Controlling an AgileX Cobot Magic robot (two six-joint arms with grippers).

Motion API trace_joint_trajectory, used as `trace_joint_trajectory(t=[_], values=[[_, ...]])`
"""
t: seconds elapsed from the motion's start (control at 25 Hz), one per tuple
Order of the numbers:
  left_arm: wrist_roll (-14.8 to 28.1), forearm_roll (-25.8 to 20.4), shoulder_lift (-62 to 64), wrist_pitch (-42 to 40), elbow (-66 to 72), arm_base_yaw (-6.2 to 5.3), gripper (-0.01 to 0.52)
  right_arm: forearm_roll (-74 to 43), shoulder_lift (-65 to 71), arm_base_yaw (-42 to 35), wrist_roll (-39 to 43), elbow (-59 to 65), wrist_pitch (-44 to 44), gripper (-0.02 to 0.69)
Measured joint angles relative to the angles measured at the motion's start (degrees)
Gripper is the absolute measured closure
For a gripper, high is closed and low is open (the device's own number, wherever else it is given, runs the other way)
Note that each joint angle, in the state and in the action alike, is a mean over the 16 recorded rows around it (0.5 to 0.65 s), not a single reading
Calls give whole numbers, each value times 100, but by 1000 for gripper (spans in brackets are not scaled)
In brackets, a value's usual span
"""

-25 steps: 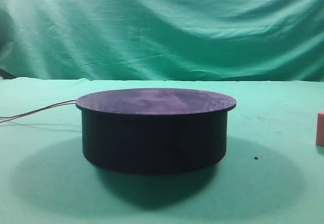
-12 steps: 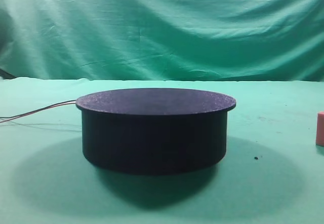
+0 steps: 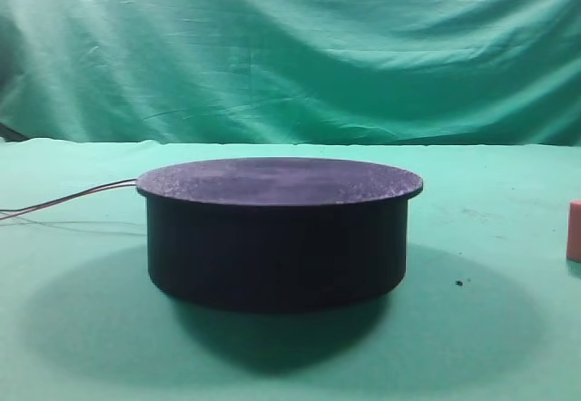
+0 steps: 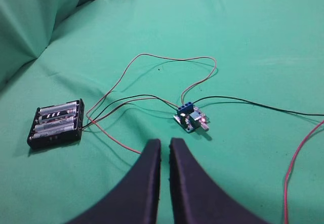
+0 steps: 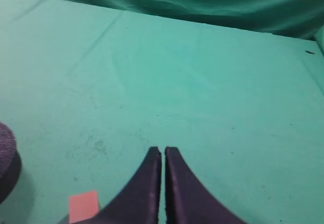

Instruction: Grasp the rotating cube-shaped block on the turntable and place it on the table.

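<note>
i am viewing the wide, low black cylindrical turntable (image 3: 277,233) sitting on the green cloth-covered table (image 3: 73,347), its flat speckled dark top carrying nothing. thin red and dark wires (image 3: 68,200) are leaving its left side. the small salmon-pink cube-shaped block (image 3: 575,229) is lying on the cloth at the far right edge of the exterior view, well apart from the turntable; in the right wrist view i am seeing it near the lower left corner, on the cloth between the turntable's rim and the right gripper (image 5: 163,153). that gripper is hanging above bare cloth with its dark jaws pressed together, gripping nothing. the left gripper (image 4: 165,144) is likewise showing its jaws closed to a thin slit, with nothing between them, above a black battery holder (image 4: 55,123) and a small blue circuit board (image 4: 190,117) joined by loose wires.
</note>
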Motion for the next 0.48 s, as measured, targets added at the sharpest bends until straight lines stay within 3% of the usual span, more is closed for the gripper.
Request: trace_joint_trajectory(t=[0.48], values=[[0, 0, 0, 0, 0, 0, 514, 48, -512, -118, -9, 584, -90, 665]])
